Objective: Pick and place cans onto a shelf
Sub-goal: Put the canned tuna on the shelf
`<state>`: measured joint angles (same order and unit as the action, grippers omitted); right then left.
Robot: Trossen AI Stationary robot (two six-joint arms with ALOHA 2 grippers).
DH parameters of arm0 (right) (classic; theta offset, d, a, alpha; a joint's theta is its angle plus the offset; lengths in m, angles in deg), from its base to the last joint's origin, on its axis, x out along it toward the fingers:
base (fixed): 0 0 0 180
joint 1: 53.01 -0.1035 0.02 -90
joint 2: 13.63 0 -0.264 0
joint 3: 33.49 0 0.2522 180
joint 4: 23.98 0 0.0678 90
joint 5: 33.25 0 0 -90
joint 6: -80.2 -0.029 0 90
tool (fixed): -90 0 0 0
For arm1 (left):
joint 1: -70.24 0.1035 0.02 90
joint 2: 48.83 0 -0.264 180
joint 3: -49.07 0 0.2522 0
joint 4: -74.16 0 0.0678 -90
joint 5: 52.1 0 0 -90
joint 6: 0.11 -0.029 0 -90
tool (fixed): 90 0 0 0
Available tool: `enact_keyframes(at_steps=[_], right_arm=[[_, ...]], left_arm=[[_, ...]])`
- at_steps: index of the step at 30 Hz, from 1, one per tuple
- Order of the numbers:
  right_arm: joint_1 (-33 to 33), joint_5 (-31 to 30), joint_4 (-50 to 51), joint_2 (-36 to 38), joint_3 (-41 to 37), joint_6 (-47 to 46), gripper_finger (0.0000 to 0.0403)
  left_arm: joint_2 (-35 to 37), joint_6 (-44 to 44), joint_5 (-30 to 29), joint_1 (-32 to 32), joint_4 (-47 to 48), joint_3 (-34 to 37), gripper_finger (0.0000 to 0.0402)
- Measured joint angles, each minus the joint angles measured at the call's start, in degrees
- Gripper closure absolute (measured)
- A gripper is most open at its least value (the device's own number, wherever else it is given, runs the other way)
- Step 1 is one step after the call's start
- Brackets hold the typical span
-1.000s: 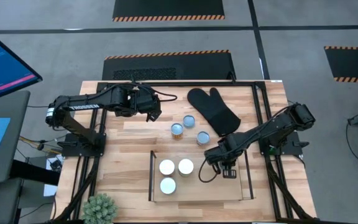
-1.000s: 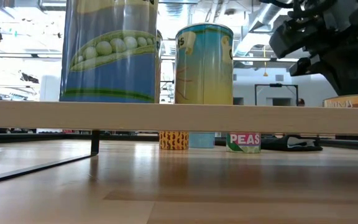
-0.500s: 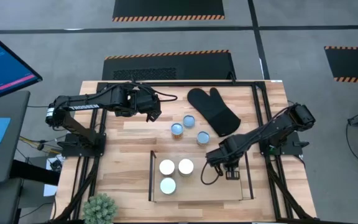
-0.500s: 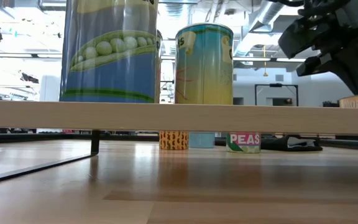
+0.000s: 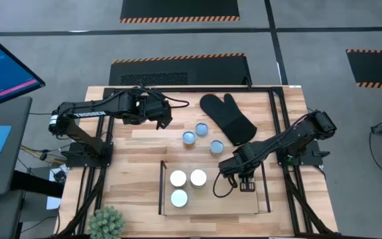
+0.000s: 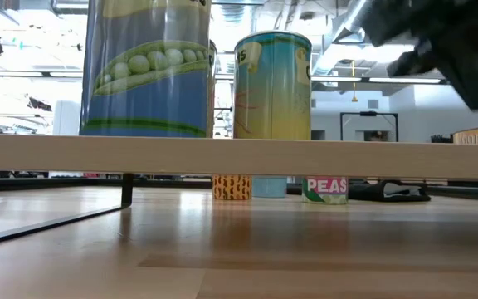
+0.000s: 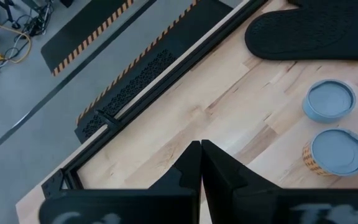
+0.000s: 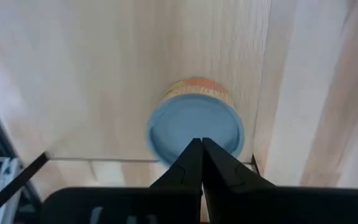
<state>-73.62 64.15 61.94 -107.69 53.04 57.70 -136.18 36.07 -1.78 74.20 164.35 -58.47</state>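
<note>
Even overhead light, soft shadows; right wrist view motion-blurred.

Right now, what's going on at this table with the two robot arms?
The robot is stocking cans onto the shelf. Three white-topped cans stand on it. The right gripper, shut and empty, hangs over the shelf's right part, above a blue-topped can. Three more cans wait beside the oven mitt. The left gripper is parked, shut.

- Two matte black, jointed robot arms.
- The left arm (image 5: 88,111) has a white marking near its base and thin black cables looping off its wrist.
- Each hand ends in two flat, tapering black fingers (image 7: 219,177).
</note>
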Motion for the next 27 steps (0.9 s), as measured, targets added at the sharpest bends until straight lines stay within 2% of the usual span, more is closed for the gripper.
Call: enact_keyframes(at_steps=[3,7,10,12,16,20,23,27], right_arm=[[-0.06,-1.38,2.26,0.00,3.92,0.64,0.0378],[1.34,-9.80,2.02,0.00,8.08,1.96,0.0380],[4.27,-14.80,-1.34,0.07,9.37,4.73,0.0380],[7.39,-15.07,-5.30,0.07,9.36,6.92,0.0377],[14.85,-13.04,-14.35,0.07,9.36,12.69,0.0373],[23.25,-4.20,-24.98,0.05,9.36,16.49,0.0371],[29.18,0.60,-28.54,-1.13,9.49,16.73,0.0371],[35.65,6.31,-28.26,-4.86,9.45,20.51,0.0356]], left_arm=[[0.00,0.00,-0.02,0.00,0.00,0.00,0.0401],[0.00,0.00,0.03,-0.01,0.00,0.00,0.0401],[0.00,0.00,0.78,0.00,0.05,0.00,0.0401],[0.00,0.06,0.83,0.00,0.50,0.00,0.0401],[0.00,1.75,1.97,-0.36,1.76,0.00,0.0401],[0.00,1.27,1.75,-1.57,3.75,0.00,0.0401],[0.00,1.63,1.65,-2.56,4.50,0.00,0.0402],[0.02,2.01,1.37,-3.19,4.72,0.00,0.0402]])
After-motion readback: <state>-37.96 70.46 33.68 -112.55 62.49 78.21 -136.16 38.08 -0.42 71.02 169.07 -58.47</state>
